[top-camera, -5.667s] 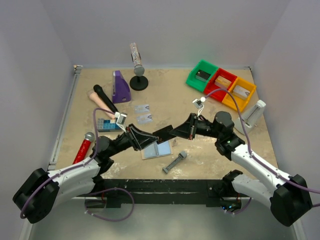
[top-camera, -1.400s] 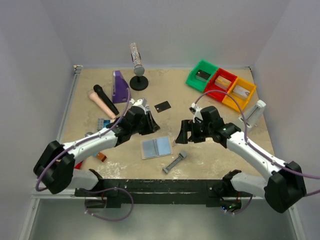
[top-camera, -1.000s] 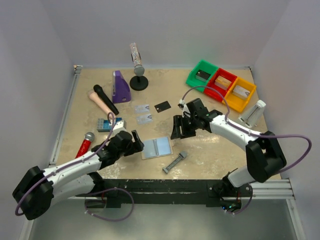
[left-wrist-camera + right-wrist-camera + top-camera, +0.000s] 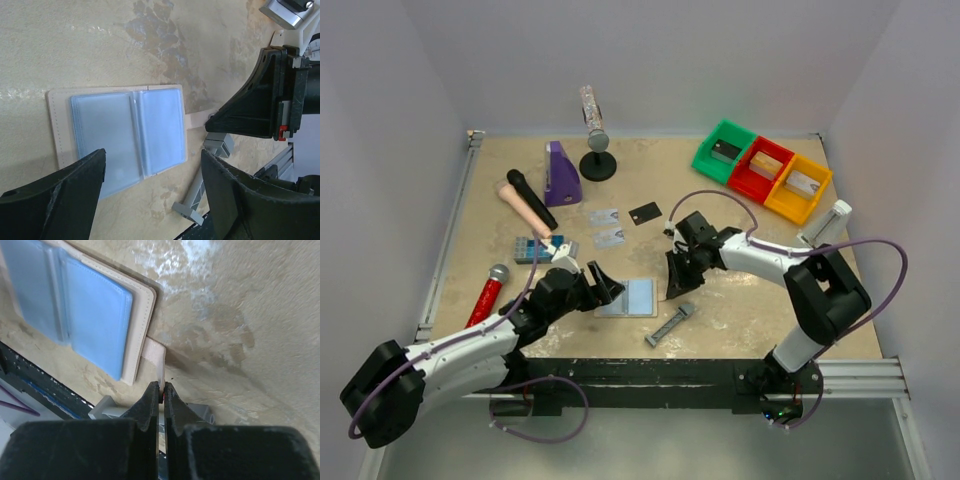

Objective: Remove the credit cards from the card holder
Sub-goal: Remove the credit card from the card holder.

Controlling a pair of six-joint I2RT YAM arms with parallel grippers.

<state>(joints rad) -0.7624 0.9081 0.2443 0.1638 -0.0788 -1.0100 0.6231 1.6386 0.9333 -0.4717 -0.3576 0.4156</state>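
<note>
The card holder lies open on the table, its two pale blue panels facing up inside a tan edge. My right gripper is shut on the tan strap tab at the holder's right side, and it shows at the table's middle. My left gripper is open, its fingers spread above the holder's left part. Two pale grey credit cards and a black one lie flat behind the holder.
A grey bar-shaped tool lies just in front of the holder. At the left are a blue studded block, a red microphone and a purple object. Green, red and yellow bins stand back right.
My right gripper has moved down to the holder's strap tab and shut on it. My left gripper has moved down to just above the holder's left edge.
</note>
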